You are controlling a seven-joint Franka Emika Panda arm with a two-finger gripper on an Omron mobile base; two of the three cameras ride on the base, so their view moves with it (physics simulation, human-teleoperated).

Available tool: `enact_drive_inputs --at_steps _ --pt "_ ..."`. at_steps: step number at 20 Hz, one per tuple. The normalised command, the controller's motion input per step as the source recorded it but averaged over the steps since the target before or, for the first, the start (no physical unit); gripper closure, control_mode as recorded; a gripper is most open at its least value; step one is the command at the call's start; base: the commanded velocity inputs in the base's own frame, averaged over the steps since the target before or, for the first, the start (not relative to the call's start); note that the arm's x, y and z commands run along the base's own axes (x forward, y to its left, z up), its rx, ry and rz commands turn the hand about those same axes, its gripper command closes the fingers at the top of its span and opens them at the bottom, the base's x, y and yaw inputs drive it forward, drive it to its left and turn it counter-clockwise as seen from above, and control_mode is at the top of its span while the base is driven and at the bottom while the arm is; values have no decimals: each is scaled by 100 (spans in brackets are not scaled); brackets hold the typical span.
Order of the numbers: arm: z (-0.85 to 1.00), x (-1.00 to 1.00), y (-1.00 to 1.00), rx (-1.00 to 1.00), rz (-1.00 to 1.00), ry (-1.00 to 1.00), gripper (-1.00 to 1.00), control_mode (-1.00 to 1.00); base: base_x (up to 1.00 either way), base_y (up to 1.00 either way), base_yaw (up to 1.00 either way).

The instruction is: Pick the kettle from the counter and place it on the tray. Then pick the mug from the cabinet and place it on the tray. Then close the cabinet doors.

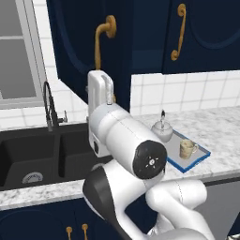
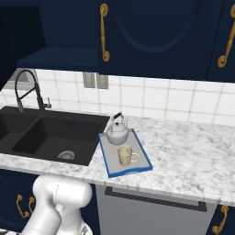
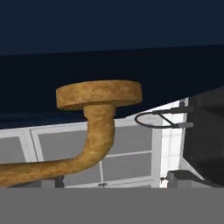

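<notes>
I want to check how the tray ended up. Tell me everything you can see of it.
The tray is a flat grey rectangle with a thin blue rim, looking like plastic or enamel. It lies flat on the marble counter just right of the black sink, skewed to the counter's edge, its near corner close to that edge. The kettle stands on its far end and the mug on its near half.

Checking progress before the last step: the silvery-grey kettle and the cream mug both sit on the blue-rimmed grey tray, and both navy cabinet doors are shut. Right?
Not quite. The silvery-grey kettle and cream mug do sit on the blue-rimmed grey tray, but the left navy cabinet door still stands open; the left base view shows it swung out, and the right base view shows the bare inner shelf.
</notes>
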Motion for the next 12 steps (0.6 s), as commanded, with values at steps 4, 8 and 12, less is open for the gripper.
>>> enact_drive_inputs --at_steps 4,8,12 --pt "0 57 -66 0 -19 2 -100 -100 0 0 0" --pt "0 59 -62 0 -22 3 -100 -100 0 0 0" --pt "-6 58 -62 0 -22 5 -100 -100 0 0 0"
